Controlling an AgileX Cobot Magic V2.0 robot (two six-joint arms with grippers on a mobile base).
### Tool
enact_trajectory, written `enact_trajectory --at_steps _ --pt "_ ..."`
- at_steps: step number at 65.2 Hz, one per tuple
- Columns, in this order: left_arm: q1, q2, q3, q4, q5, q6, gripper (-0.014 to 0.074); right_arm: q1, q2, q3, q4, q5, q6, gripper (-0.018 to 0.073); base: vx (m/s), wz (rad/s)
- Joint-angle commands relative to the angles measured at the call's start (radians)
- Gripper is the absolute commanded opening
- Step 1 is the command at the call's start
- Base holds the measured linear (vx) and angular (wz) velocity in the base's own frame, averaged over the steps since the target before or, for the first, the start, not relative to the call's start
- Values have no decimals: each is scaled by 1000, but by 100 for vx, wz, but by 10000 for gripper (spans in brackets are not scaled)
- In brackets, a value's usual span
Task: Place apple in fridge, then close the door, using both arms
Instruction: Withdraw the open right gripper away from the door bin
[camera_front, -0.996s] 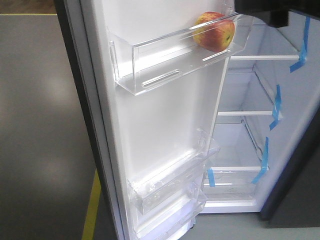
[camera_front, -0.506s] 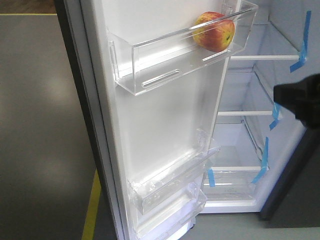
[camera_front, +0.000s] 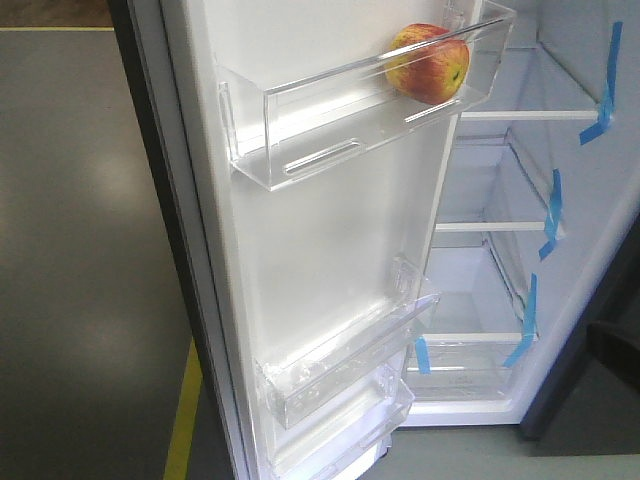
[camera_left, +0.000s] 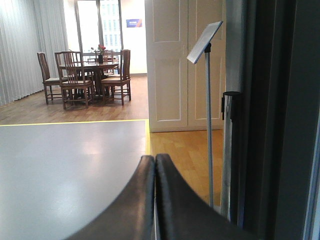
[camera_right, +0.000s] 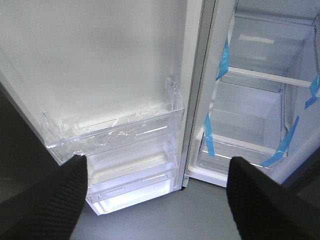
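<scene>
The apple (camera_front: 428, 63), red with yellow patches, lies in the clear upper bin (camera_front: 300, 130) on the white inside of the open door (camera_front: 320, 250). The fridge (camera_front: 500, 280) stands open to the right, with white walls, glass shelves and blue tape strips. My right gripper (camera_right: 157, 162) is open and empty, low in front of the door's lower bins (camera_right: 115, 135) and the fridge's bottom shelf (camera_right: 240, 145). My left gripper (camera_left: 155, 159) is shut with nothing between its fingertips, next to the door's dark outer edge (camera_left: 280, 120). The apple is out of both wrist views.
The grey floor (camera_front: 90, 250) with a yellow line (camera_front: 185, 420) lies left of the door. In the left wrist view, a sign stand (camera_left: 207, 100) stands close by, with white double doors (camera_left: 185, 60) and a dining table with chairs (camera_left: 90, 75) farther off.
The black right arm has dropped from the top right of the front view, past the middle shelves, and is now almost out of that view. The apple has stayed in the door bin.
</scene>
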Motion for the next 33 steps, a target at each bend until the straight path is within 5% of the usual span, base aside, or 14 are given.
enact_trajectory --at_steps 1,33 --pt "1 -15 29 -11 -73 -2 -6 1 -43 18 0 -73 0 543 0 0" --pt "1 -15 29 -11 -73 -2 -6 1 -369 75 107 139 -70 543 0 0"
